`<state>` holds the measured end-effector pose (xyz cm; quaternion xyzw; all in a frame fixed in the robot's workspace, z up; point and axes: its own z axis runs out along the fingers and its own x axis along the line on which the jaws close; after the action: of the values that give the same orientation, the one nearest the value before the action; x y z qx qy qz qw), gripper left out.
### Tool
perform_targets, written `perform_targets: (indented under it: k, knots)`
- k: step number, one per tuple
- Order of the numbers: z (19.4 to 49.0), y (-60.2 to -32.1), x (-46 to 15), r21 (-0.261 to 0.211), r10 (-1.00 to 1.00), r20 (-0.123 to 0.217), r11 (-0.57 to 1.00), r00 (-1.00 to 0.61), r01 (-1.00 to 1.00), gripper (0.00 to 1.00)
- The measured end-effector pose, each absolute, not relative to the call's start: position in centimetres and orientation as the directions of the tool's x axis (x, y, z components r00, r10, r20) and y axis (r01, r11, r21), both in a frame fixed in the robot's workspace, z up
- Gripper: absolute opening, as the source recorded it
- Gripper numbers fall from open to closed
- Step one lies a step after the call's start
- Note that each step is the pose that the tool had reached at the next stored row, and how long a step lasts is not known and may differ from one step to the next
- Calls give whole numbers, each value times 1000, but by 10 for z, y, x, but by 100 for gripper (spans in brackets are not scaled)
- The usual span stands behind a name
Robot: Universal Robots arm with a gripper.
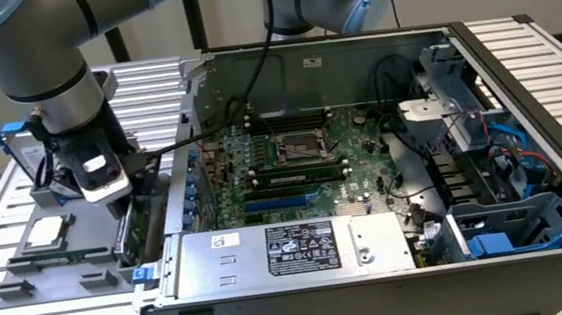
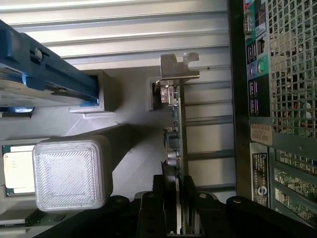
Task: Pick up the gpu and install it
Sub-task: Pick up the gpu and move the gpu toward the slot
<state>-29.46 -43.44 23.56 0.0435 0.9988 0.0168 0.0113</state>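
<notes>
The gpu (image 2: 179, 141) is a thin dark green card seen edge-on, with its grey metal bracket (image 2: 177, 69) at the far end beside a slot of the grey holder. My gripper (image 2: 177, 201) has its black fingers pressed on both faces of the card's near end. In the exterior view the gripper (image 1: 120, 206) hangs just outside the case wall on that view's left, with the gpu (image 1: 123, 235) standing on edge under it, over the grey holder tray (image 1: 51, 281). I cannot tell whether the card rests in the holder or is lifted clear of it.
The open computer case (image 1: 395, 292) lies on a slatted table, showing the motherboard (image 1: 294, 164) and power supply (image 1: 285, 251). Its perforated rear panel (image 2: 282, 74) is close beside the card. On the tray sit a square silver CPU chip (image 1: 48, 232) and a hard drive with blue rails (image 1: 16, 146).
</notes>
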Motion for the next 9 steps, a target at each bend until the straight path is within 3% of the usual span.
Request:
perform_targets:
  k: [9]
  knots:
    - [236, -434, -297, 35, 14, -21, 999, -1000, 13, 0]
